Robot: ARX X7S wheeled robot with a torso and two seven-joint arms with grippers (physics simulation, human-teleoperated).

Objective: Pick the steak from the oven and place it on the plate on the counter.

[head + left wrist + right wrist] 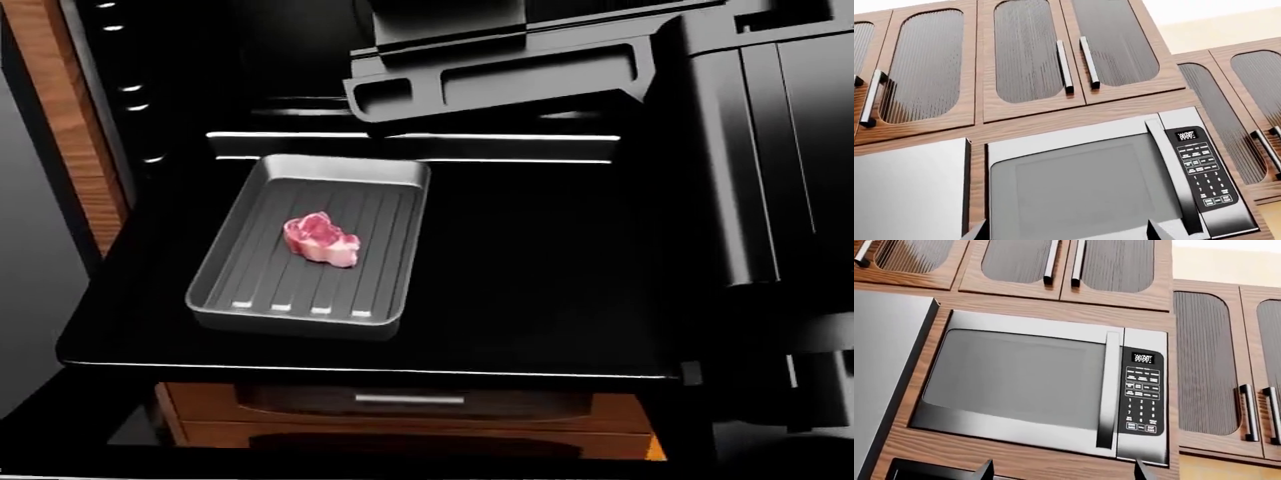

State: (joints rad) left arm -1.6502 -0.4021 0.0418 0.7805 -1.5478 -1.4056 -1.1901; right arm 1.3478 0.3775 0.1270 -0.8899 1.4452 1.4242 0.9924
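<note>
Steak [322,239] sits in the middle of a grey metal baking tray [227,286]. It is pink and red with a pale fat edge. The tray rests on the wide black door of the oven [534,300], and the door lies flat and open like a shelf. That is a good spot, because the meat is out in the open and can be reached from above. Behind the tray, thin wire racks [414,136] shine inside the dark oven. Below the door there is a brown wooden drawer [400,402].

No gripper is near the steak. Nothing touches it. The plate and the counter do not show in any view, so I cannot tell where they are.

Both arms seem to be held up high, because both wrist views look up at the wall. They show a silver microwave [1081,185] with a keypad [1139,400], set in under wooden cabinets [1027,60] with ribbed glass doors. I think the arms are parked up there to stay out of the way.

In the right wrist view two dark fingertips [984,471] poke in, well apart, so the right jaws are spread with nothing between them. In the left wrist view two grey fingertips [1162,231] are also well apart, so the left jaws are spread too. The picking step has not started yet, I think
</note>
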